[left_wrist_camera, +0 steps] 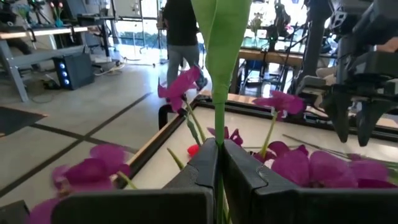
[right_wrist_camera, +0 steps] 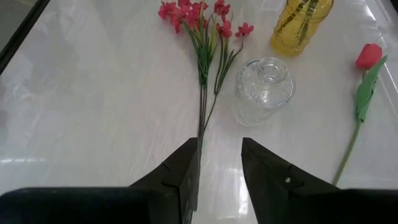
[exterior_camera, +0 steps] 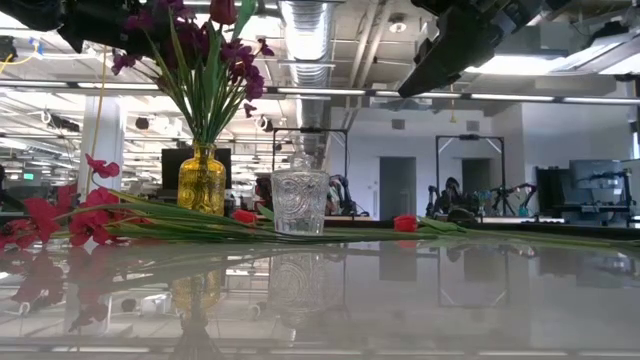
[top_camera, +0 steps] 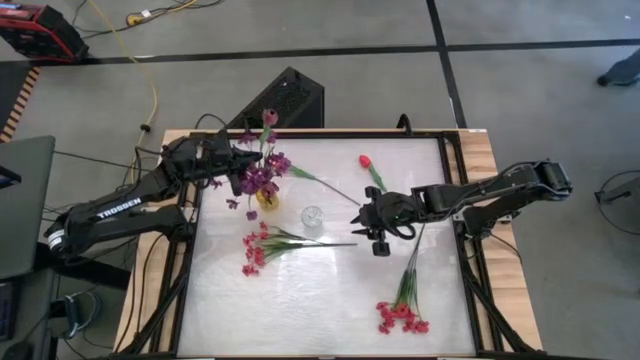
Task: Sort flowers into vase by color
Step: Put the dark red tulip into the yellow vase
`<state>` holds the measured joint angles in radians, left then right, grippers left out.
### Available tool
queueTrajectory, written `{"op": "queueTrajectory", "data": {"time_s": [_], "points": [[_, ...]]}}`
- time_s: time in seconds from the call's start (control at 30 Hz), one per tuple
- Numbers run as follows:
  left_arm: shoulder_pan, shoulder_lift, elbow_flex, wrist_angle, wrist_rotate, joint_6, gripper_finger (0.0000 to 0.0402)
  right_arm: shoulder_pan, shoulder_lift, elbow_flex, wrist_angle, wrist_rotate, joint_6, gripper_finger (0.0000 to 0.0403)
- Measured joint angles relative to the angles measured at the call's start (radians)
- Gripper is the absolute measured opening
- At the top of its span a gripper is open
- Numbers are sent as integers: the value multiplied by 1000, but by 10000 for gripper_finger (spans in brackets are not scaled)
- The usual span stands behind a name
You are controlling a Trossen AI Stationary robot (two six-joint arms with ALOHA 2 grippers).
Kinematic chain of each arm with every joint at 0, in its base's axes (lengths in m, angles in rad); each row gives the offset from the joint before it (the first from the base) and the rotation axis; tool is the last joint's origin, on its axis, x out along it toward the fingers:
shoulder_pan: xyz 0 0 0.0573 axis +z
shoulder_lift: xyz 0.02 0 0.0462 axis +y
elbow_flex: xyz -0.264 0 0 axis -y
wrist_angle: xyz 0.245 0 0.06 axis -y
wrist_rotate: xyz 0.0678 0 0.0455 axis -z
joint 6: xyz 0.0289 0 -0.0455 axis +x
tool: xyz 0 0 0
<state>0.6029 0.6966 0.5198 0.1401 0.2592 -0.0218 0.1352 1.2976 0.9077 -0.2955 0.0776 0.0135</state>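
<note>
Clear glass vase (top_camera: 313, 217) and yellow vase (top_camera: 266, 196) stand close together mid-table toward the left edge; tight gap between them. Red-pink spray (top_camera: 270, 243) lies just beside the glass vase, stems reaching toward table centre. Another spray (top_camera: 402, 305) sits near the front right corner. Front left table (top_camera: 300, 310) area is open.

Red case (top_camera: 38, 28) — yellow cable (top_camera: 150, 85), standing person (left_wrist_camera: 182, 37)

I see a shiny white table (top_camera: 330, 300) with a wood edge. Near the upper left stands a yellow vase (top_camera: 266, 197) with purple flowers (top_camera: 257, 178) in it. Just beside it is a clear glass vase (top_camera: 313, 218). A red-pink spray (top_camera: 262, 246) lies left of middle. Another red-pink bunch (top_camera: 402, 316) lies at the lower right. A red tulip (top_camera: 366, 162) lies near the top.
</note>
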Motion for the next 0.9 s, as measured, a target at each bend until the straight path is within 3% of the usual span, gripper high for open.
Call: {"op": "queueTrajectory", "data": {"time_s": [0.23,0.6,0.9], "points": [[0,-89,-25,10,-21,11,0,0,0,0,30,0,6,148],[0,-309,-254,217,-132,-104,0,-1,0,1,43,0,6,148],[0,-398,-272,311,-133,-129,0,-7,0,1,51,1,6,148]]}}
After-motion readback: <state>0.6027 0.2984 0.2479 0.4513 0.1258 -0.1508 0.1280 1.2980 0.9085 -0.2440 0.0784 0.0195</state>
